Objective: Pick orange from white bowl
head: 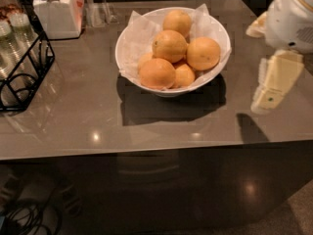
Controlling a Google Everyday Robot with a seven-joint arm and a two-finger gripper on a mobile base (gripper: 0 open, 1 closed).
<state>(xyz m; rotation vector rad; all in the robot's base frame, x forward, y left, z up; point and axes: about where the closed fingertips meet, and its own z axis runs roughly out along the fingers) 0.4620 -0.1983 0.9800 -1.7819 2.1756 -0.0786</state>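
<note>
The white bowl (pixel 128 43), wide, glossy and lined with crinkled white paper, stands at the middle back of the grey table and holds several oranges. A large smooth orange (pixel 203 53) lies on its right side. Another orange with a dark stem dot (pixel 168 45) sits in the middle, a large one (pixel 156 73) at the front, one (pixel 177 22) at the back, and smaller ones lie between them. My gripper (pixel 271 89), cream and white, hangs pointing down above the table's right edge. It is to the right of the bowl and apart from it, with nothing in it.
A black wire rack (pixel 24 67) with bottles stands at the left edge. A white box with a glass jar (pixel 56 11) and a clear holder (pixel 98 9) stand at the back left. The gripper's shadow (pixel 249 129) falls near the front right edge.
</note>
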